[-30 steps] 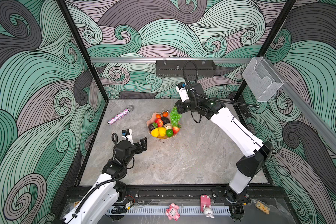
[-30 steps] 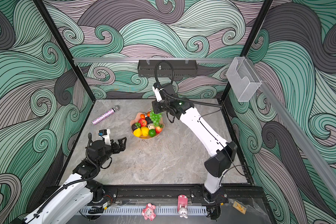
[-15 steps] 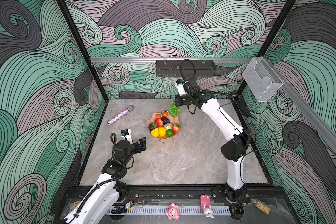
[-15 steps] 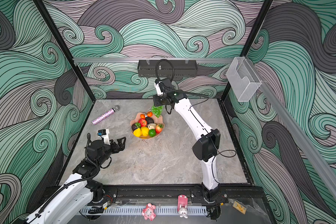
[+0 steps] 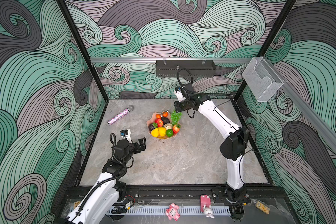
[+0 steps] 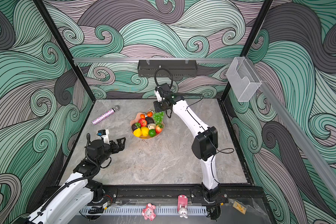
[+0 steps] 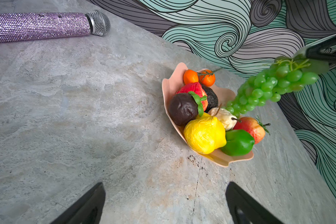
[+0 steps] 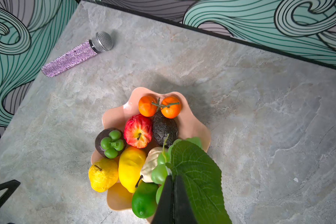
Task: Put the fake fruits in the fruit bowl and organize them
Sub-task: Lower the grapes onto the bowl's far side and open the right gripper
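The right tool (image 8: 172, 179) is pinched shut on the stem end of the green grapes (image 7: 268, 87). In the right wrist view the bunch's broad leaf (image 8: 194, 170) hides the grip point and most of the grapes. The bunch hangs slanting over the fruit bowl (image 7: 170, 85), its tip beside the cream pear (image 7: 222, 118); whether they touch cannot be told. The left tool (image 5: 142, 143) gapes wide and empty above the worktop (image 5: 173, 159), near the bowl. Its fingers are cut off in the left wrist view.
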You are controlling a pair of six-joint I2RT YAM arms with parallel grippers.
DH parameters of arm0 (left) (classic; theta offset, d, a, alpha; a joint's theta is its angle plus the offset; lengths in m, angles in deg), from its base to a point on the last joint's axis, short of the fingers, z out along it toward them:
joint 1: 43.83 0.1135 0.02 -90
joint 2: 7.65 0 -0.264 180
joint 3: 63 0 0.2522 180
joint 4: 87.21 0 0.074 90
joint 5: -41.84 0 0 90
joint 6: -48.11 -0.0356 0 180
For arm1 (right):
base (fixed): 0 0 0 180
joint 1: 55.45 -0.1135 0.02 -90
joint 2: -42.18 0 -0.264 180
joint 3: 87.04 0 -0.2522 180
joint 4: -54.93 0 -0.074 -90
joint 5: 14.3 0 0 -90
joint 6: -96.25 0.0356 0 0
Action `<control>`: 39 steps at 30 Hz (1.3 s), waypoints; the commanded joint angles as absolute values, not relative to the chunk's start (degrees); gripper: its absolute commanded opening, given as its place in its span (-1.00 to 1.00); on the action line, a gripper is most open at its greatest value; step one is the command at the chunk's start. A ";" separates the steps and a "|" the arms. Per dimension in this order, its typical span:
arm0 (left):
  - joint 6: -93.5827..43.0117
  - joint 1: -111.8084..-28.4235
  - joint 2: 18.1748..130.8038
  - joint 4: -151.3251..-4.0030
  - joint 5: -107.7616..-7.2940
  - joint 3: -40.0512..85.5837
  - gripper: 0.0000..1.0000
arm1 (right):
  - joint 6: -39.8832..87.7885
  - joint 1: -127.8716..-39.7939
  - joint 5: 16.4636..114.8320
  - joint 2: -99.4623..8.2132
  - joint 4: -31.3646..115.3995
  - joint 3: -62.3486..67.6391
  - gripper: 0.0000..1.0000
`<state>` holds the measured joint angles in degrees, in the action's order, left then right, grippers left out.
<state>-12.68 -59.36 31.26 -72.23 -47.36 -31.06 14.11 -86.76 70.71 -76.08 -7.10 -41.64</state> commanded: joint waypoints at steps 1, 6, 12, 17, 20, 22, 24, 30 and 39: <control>-11.81 -58.59 31.39 -74.01 -48.42 -30.87 0.98 | 13.31 -86.79 70.64 -73.99 -6.67 -41.11 -0.97; -11.65 -58.22 31.30 -73.92 -48.84 -31.00 0.97 | 13.15 -86.76 71.12 -75.46 -6.62 -41.21 -0.97; -11.47 -57.72 31.26 -73.99 -49.30 -31.13 0.97 | 13.11 -86.75 71.05 -78.58 -6.65 -43.42 -0.97; -11.27 -57.36 31.28 -74.22 -49.73 -31.13 0.98 | 12.62 -86.76 67.65 -82.25 -6.68 -46.92 -0.97; -11.14 -57.10 31.30 -74.22 -49.91 -31.13 0.97 | 13.15 -86.76 66.49 -83.95 -6.69 -48.30 -0.97; -11.13 -56.92 31.30 -74.17 -50.04 -31.22 0.97 | 13.28 -86.76 66.47 -84.75 -6.65 -48.76 -0.97; -11.11 -56.76 31.35 -74.23 -50.18 -31.22 0.97 | 13.28 -86.76 66.48 -85.51 -6.64 -49.16 -0.97; -10.95 -56.56 31.34 -74.28 -50.44 -31.30 0.98 | 13.54 -86.74 65.64 -87.14 -6.68 -50.15 -0.97; -10.81 -56.31 31.29 -74.32 -50.71 -31.32 0.98 | 14.60 -87.43 64.41 -89.51 -6.71 -51.78 -0.97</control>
<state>-11.46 -56.95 31.26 -73.15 -50.11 -31.48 13.94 -87.02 65.24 -87.93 -6.36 -50.21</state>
